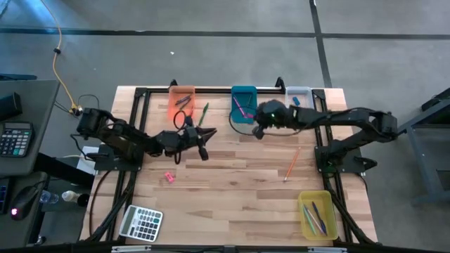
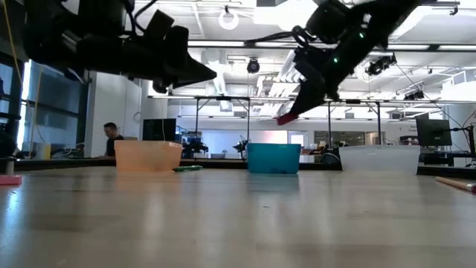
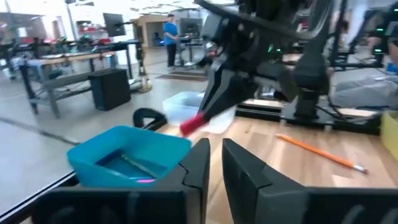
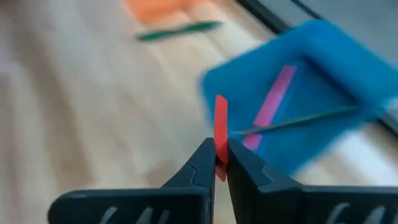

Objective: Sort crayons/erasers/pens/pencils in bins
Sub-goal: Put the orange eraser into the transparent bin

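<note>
Right gripper [image 4: 221, 163] jaws pinch a red eraser [image 4: 221, 127] with the teal bin [image 4: 348, 56] just beyond; left gripper [image 3: 216, 163] jaws nearly pressed together, empty.

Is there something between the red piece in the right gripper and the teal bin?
Nothing visible. The right gripper holds the red piece in the air beside the teal bin, with only bare table between.

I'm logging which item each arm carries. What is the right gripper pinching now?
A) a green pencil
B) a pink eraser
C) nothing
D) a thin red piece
D: the right wrist view shows the right gripper shut on a thin red piece, held above the table near the teal bin.
</note>
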